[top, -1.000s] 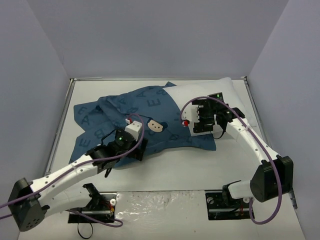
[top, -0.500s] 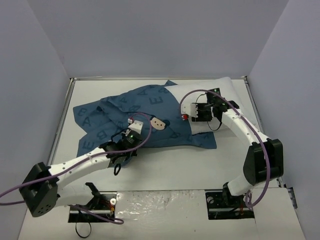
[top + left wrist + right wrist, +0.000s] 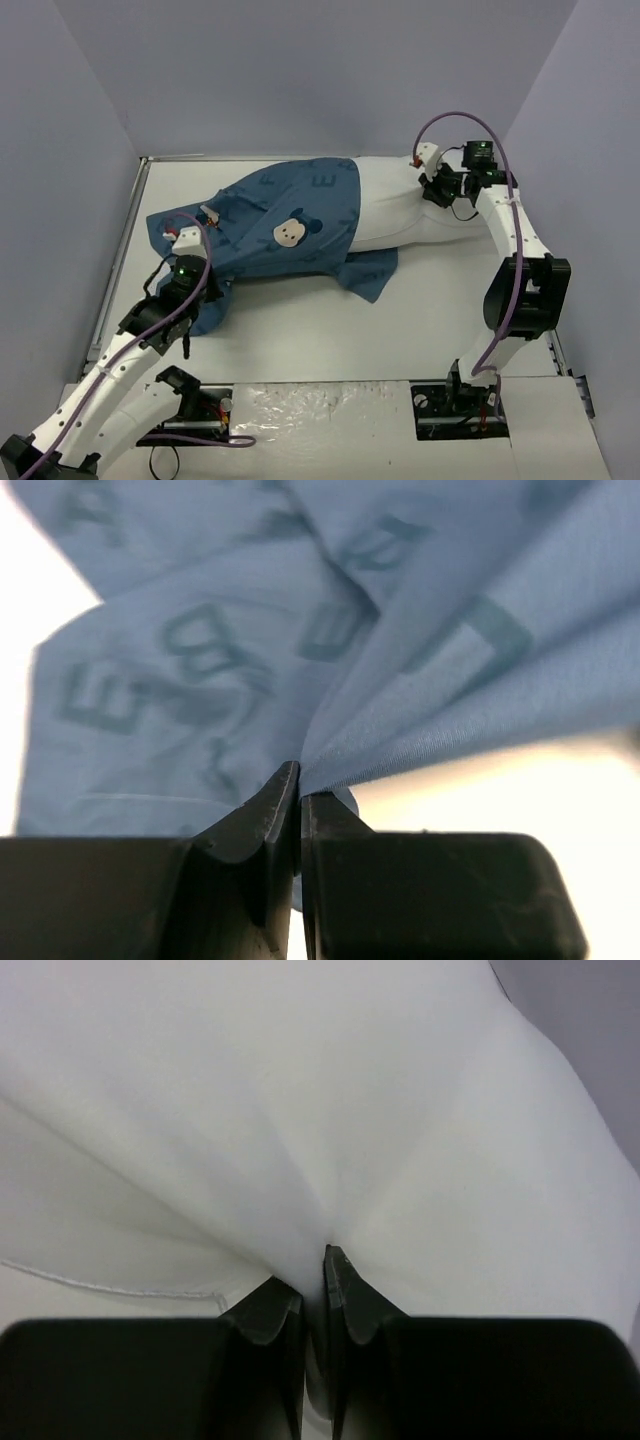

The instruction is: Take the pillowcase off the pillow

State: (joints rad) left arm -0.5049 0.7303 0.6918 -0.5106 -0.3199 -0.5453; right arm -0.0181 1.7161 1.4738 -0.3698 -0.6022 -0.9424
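Note:
The teal-blue lettered pillowcase (image 3: 280,225) lies stretched across the table's middle, still covering the left part of the white pillow (image 3: 395,205), whose right half sticks out bare. My left gripper (image 3: 190,262) is shut on the pillowcase (image 3: 420,670) at its left end, a fold pinched between the black fingers (image 3: 262,820). My right gripper (image 3: 432,190) is shut on the bare part of the pillow (image 3: 330,1110), white fabric bunched between the fingers (image 3: 350,1295). A mouse face (image 3: 290,232) shows on top of the cover.
The white table (image 3: 420,310) is walled by grey panels on three sides. A loose flap of the pillowcase (image 3: 368,275) lies toward the front of the table. The arm bases (image 3: 460,400) sit at the near edge.
Both grippers went from open to shut, then pulled apart: the left one dragged the pillowcase leftward, the right one drew the pillow toward the back right. More white pillow now shows.

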